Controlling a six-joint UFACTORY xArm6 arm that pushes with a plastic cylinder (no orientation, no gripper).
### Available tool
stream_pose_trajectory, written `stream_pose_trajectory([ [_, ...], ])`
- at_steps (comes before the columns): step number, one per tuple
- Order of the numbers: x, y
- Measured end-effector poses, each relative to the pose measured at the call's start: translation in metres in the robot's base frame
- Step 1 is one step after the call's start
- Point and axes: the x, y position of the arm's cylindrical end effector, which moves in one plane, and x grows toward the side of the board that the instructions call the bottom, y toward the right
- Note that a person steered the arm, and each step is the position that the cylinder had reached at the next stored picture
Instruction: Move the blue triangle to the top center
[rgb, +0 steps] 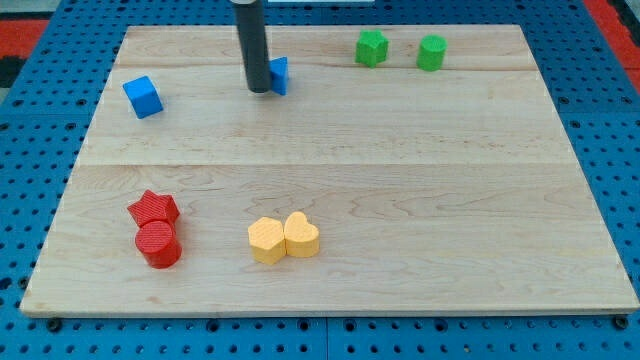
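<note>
The blue triangle (279, 75) lies near the view's top, left of centre, partly hidden behind my rod. My tip (259, 89) rests on the board touching the triangle's left side. A blue cube (142, 96) sits further to the view's left.
A green star-like block (371, 47) and a green cylinder-like block (432, 52) sit at the view's top right. A red star (153, 209) and red cylinder (158, 244) touch at the bottom left. A yellow hexagon (266, 240) and yellow heart (301, 235) touch at the bottom centre. The wooden board (400, 180) ends on all sides.
</note>
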Motion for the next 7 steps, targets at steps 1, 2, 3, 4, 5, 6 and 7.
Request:
stream_pose_trajectory([
  [1, 0.000, 0.029],
  [2, -0.009, 0.047],
  [3, -0.043, 0.048],
  [4, -0.062, 0.036],
  [5, -0.032, 0.029],
  [6, 0.051, -0.001],
  [7, 0.082, -0.073],
])
